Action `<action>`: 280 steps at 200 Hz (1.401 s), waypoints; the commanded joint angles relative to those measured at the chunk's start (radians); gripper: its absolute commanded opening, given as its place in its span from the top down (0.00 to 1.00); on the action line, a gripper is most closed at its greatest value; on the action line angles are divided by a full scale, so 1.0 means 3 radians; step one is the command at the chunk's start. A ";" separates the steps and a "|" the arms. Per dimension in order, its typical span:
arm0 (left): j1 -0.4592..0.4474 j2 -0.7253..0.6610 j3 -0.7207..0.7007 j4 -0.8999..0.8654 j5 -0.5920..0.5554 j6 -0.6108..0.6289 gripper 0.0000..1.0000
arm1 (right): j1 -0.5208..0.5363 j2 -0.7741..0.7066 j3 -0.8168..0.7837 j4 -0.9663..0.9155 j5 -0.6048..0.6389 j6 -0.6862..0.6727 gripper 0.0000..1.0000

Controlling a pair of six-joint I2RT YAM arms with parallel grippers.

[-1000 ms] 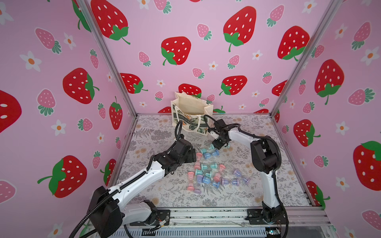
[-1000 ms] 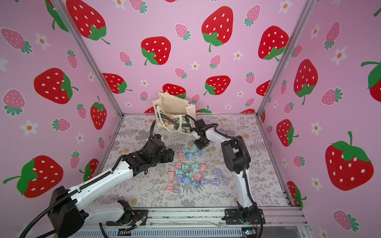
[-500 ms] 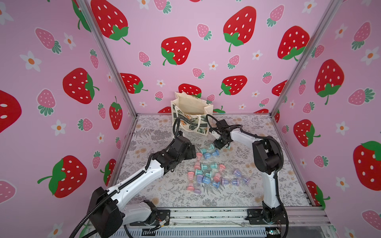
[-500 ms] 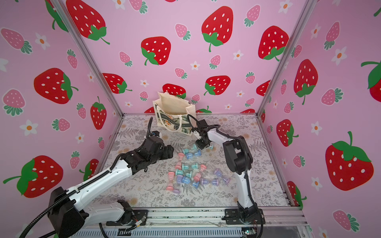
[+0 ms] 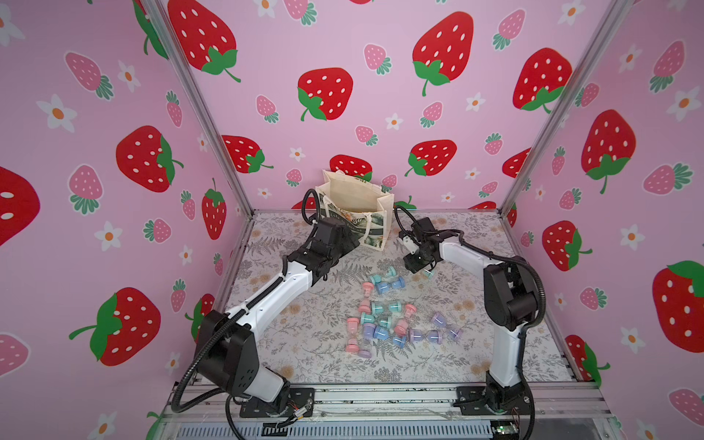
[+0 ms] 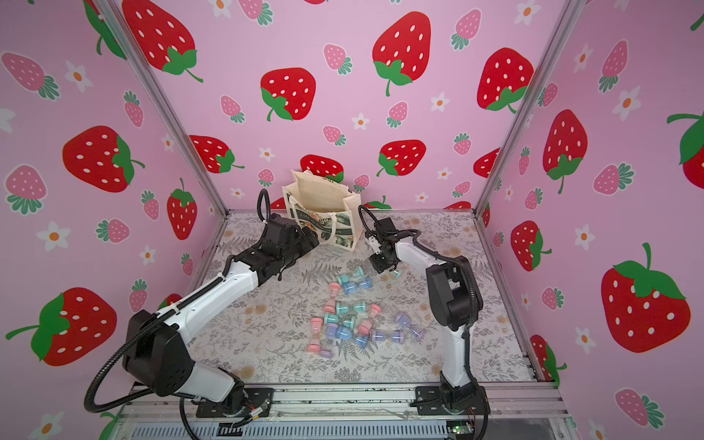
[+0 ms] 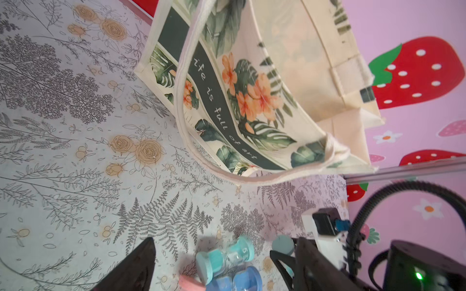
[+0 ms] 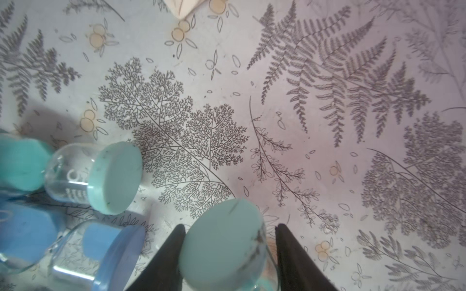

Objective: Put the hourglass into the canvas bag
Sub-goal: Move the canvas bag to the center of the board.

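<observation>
The canvas bag [image 5: 356, 207] [image 6: 324, 205] stands open at the back of the mat, its dark lettered band and a hanging handle facing me [image 7: 252, 100]. My right gripper [image 5: 416, 263] [image 8: 229, 229] is low over the mat to the right of the bag, shut on a teal hourglass [image 8: 222, 247] [image 5: 429, 273] whose end cap fills the gap between the black fingers. My left gripper [image 5: 348, 239] [image 7: 224, 241] hangs open just in front of the bag's lower left corner, nothing between its fingers.
Several pastel hourglasses lie scattered mid-mat [image 5: 384, 320], with a smaller cluster [image 5: 385, 281] close to the right gripper; a teal one [image 8: 100, 179] and a blue one [image 8: 106, 254] lie beside the held one. Pink walls enclose three sides.
The right gripper's fingers have narrowed onto the teal hourglass and it has shifted slightly right. The left arm has moved back toward the bag, staying open.
</observation>
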 commanded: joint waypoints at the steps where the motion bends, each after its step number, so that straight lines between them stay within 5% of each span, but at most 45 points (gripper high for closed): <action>1: 0.0104 0.0192 0.0280 0.0261 0.0027 -0.0471 0.14 | -0.0054 -0.0194 -0.0069 0.0016 -0.0109 0.0145 0.61; 63: 0.0207 0.0742 0.0816 0.0402 0.0153 -0.0969 0.17 | -0.0070 -0.0160 -0.0079 0.0021 -0.0153 0.0261 0.60; 114: 0.0224 0.1135 0.1286 0.0287 0.0148 -0.0999 0.20 | -0.0070 -0.0173 -0.0152 -0.0049 -0.0002 0.0533 0.37; 188: 0.0306 0.1573 0.1704 0.0004 0.0184 -0.0998 0.46 | -0.0062 0.0078 0.0042 -0.0235 0.0166 0.0975 0.26; 253: 0.0321 0.1463 0.1749 -0.0186 0.0113 -0.0657 0.80 | 0.0002 0.0280 0.0076 -0.0241 0.0139 0.1115 0.29; 280: 0.0350 0.1377 0.1715 -0.0224 0.0162 -0.0566 0.83 | 0.0007 0.0324 0.0032 -0.0213 0.0119 0.1128 0.35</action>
